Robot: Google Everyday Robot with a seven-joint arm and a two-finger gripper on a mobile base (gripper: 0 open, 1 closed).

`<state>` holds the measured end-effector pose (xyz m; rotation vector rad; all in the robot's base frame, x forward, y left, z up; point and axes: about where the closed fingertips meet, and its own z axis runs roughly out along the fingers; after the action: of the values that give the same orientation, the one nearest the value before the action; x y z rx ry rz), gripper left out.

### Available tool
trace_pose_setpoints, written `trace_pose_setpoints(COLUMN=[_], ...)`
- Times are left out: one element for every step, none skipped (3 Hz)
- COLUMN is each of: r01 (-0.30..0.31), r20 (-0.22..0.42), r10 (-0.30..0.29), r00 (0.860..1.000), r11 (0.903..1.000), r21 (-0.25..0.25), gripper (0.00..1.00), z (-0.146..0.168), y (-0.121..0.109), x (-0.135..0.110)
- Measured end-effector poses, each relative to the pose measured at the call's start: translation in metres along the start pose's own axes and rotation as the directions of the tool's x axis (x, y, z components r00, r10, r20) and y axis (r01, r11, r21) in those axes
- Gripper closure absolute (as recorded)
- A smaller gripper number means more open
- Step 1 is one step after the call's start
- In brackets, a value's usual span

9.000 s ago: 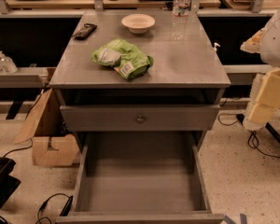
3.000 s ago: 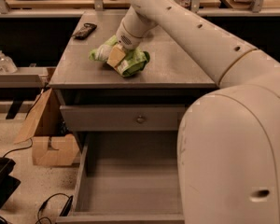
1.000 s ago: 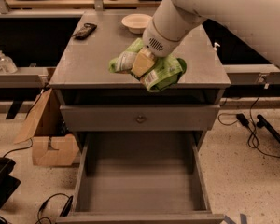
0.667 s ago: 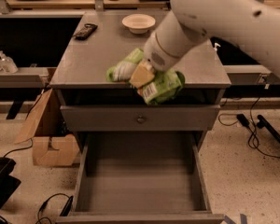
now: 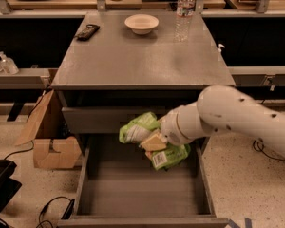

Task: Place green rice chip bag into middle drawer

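At frame centre, the cream two-finger gripper (image 5: 154, 141) clamps a crumpled lime-green foil chip bag (image 5: 138, 127) over the open, wide shallow grey drawer (image 5: 142, 196).

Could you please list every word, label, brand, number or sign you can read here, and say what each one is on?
Nothing here can be read.
White label on the green rice chip bag: print too blurred to read.
Water bottle on the cabinet top: any print on it is too small to read.
The tool, holding the bag above the middle drawer, shows no markings.
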<state>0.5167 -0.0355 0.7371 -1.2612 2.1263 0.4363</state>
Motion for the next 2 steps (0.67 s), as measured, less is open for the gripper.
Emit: trace_pose_setpoints(r01=[-0.037, -0.078], r20=[0.003, -0.025], r10=[0.037, 0.077], r00=[0.999, 0.997], r11=[0.9986, 0.9941], r21=[-0.038, -0.075], gripper=[1.00, 1.00], z=[0.038, 0.082], y=[0.012, 0.009], x=[0.052, 0.088])
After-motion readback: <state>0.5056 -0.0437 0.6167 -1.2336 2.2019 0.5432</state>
